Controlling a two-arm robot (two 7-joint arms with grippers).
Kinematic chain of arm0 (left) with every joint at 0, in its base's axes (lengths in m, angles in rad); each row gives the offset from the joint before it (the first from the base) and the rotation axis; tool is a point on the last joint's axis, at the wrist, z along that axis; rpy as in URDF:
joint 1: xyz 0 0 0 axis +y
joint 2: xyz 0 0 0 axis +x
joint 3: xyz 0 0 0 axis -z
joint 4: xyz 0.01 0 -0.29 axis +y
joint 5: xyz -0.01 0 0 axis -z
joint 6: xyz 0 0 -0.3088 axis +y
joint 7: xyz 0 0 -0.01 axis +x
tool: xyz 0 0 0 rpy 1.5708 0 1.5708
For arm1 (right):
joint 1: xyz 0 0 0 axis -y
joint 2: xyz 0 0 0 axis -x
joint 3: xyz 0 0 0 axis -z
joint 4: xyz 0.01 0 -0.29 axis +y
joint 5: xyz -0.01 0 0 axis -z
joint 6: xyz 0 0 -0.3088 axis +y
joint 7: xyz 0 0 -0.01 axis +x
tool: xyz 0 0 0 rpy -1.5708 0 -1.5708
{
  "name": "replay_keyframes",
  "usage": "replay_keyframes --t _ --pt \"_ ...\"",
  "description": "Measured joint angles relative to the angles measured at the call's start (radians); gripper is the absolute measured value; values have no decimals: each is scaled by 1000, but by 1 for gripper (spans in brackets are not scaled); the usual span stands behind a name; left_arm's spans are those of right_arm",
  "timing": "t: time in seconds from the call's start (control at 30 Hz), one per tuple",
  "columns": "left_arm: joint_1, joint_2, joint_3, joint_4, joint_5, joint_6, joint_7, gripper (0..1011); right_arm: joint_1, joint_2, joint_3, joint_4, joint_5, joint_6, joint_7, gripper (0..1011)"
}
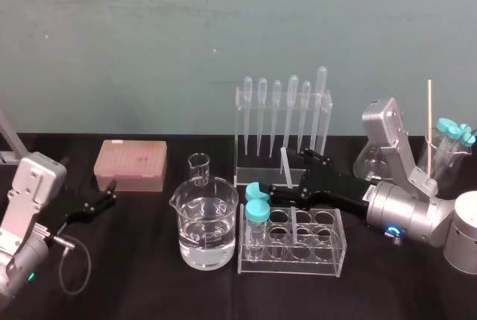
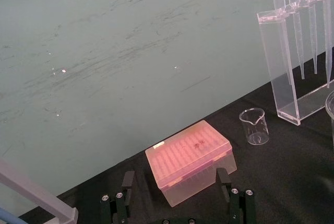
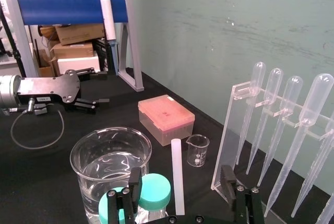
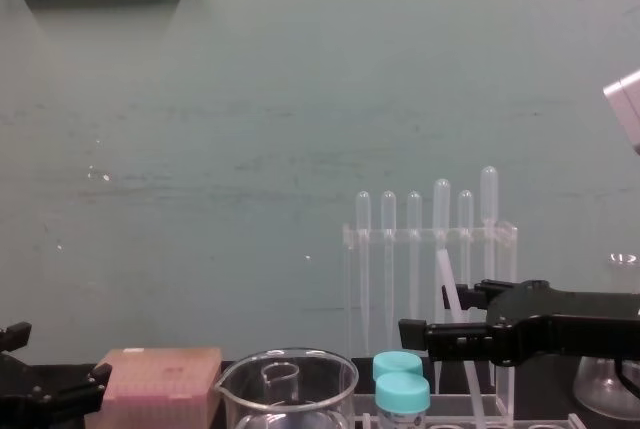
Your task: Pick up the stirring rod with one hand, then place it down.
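The stirring rod is a thin whitish translucent stick leaning in the clear test-tube rack, its top tilted toward the pipette stand. My right gripper reaches in from the right at the rod's upper part. In the right wrist view the rod stands between the two black fingers with a gap on each side, so that gripper is open. From the chest the rod slants between the right gripper's fingers. My left gripper rests open at the far left.
A large beaker of water and a small beaker stand left of the rack. Two teal-capped tubes sit in the rack's left end. The pipette stand is right behind. A pink tip box lies back left, flasks at right.
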Motion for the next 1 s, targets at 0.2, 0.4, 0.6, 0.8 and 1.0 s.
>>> replay_keyframes --t 0.2,0.4,0.6,0.8,1.0 --pt "0 0 0 0 0 0 0 1000 0 0 1 0 3 0 0 840" --pt "0 0 0 0 0 0 0 1000 -1 0 1 0 4 0 0 656" --pt "0 0 0 0 0 0 0 1000 -1 0 2 0 4 0 1 449" --pt "0 0 0 0 0 0 0 1000 -1 0 2 0 4 0 1 287" --pt "0 0 0 0 0 0 0 1000 -1 0 2 0 5 0 1 94"
